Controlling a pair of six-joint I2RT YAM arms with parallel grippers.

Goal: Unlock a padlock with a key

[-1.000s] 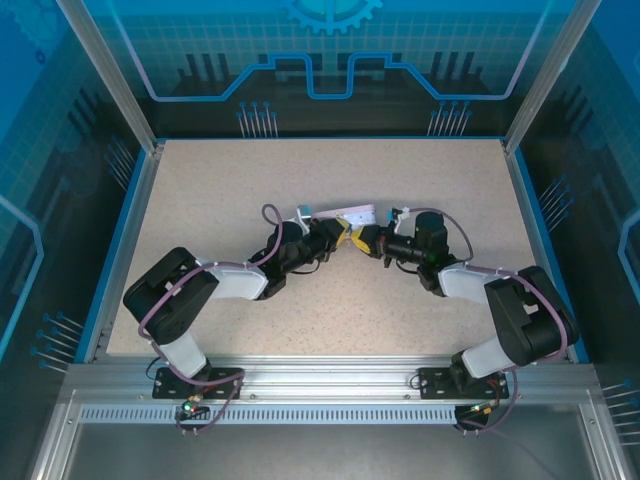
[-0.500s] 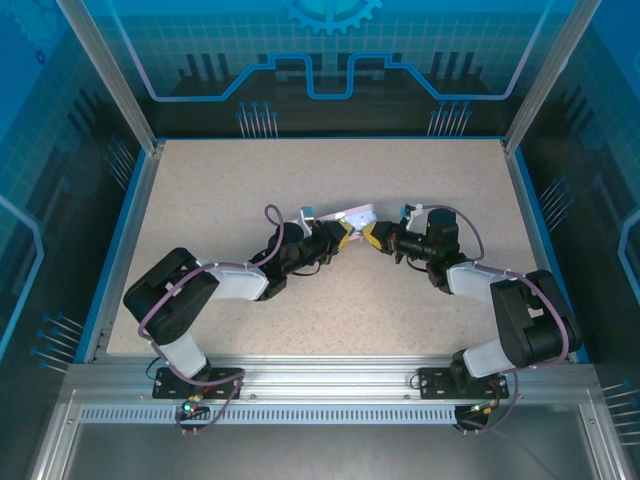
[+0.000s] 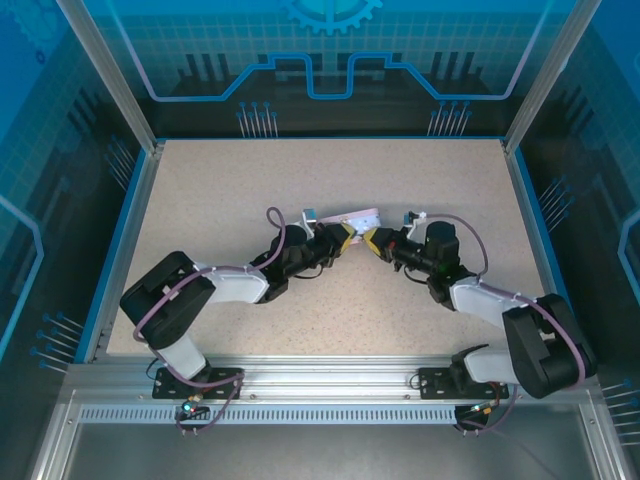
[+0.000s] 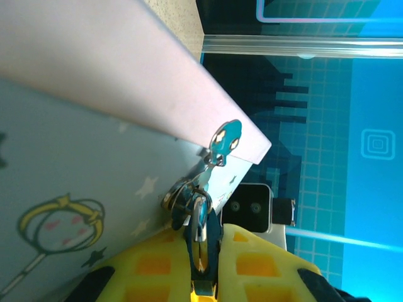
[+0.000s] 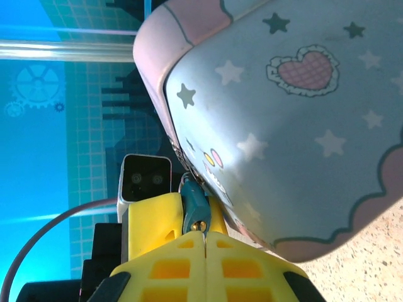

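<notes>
The padlock, small and dark teal-silver, hangs by its shackle from the latch of a pale blue cartoon tin. My left gripper is shut on the padlock's body, one yellow finger on each side. In the right wrist view the padlock shows its brass keyhole end toward my right gripper. That gripper is shut, and no key is seen in the keyhole just ahead of its tips. From above, the left gripper and the right gripper meet tip to tip below the tin.
The tin is tilted up off the speckled table, which has free surface all around the arms. A blue rim and metal frame posts bound the table. The left gripper's yellow finger sits just left of the padlock.
The right arm's elbow has swung out to the right and its wrist has shifted, while its tips stay at the padlock. The left gripper and tin have barely moved.
</notes>
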